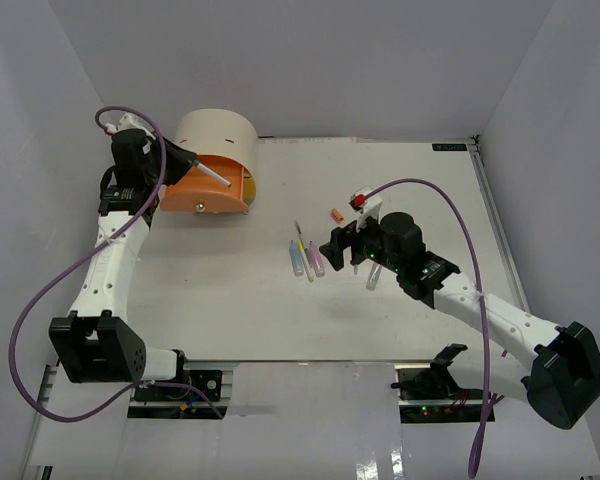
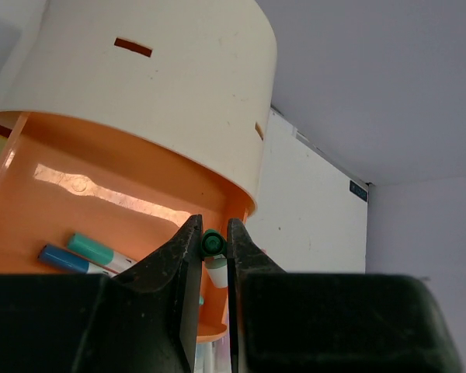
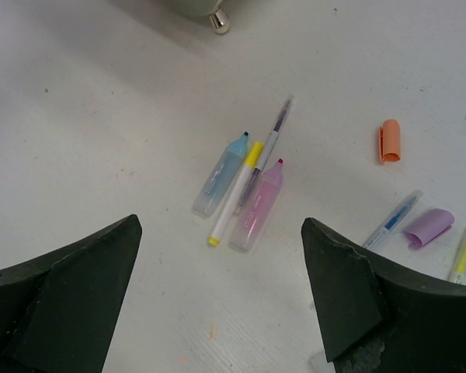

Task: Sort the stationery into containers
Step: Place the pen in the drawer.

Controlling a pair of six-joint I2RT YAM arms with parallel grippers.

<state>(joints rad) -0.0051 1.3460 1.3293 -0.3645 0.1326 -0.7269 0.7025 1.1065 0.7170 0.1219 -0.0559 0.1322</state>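
Where pale grey walls [image 1: 310,60] close in the workspace on 3 sides, a white table [image 1: 230,300] spreads between them, its surface matte, faintly scuffed and dotted with small specks in the right wrist view, with a small dark label [image 1: 450,147] at its far right corner. At the far left corner stands the beige cabinet [image 1: 215,130], its curved wall rising directly ahead of the left gripper [image 2: 213,229], and beneath that wall the orange drawer [image 2: 101,194] is pulled out, its glossy floor catching a streak of light. The left gripper is clamped on a green-capped pen [image 2: 213,244], which sits between the fingertips over the drawer. Below and to the left of that gripper, 2 more pens lie side by side on the drawer floor, a blue pen [image 2: 66,259] against a teal pen [image 2: 97,249]. The right gripper [image 1: 328,250] hangs over mid-table, well apart from the cabinet, its jaws spread wide with nothing held. Just ahead of its gap 4 pieces lie bunched on the table, touching or nearly so: a blue highlighter [image 3: 221,175], a yellow pen [image 3: 237,190], a thin clear pen [image 3: 268,148] and a pink highlighter [image 3: 258,206]. Beyond the finger [image 3: 357,295] on the right of that view lie a slim blue-inked pen [image 3: 392,220], a purple cap [image 3: 429,228] just beside it and a yellow-green pen [image 3: 462,252] at the frame edge; farther ahead an orange cap [image 3: 389,141] lies alone. Far ahead, at the top edge, a small round knob [image 3: 219,22] shows.
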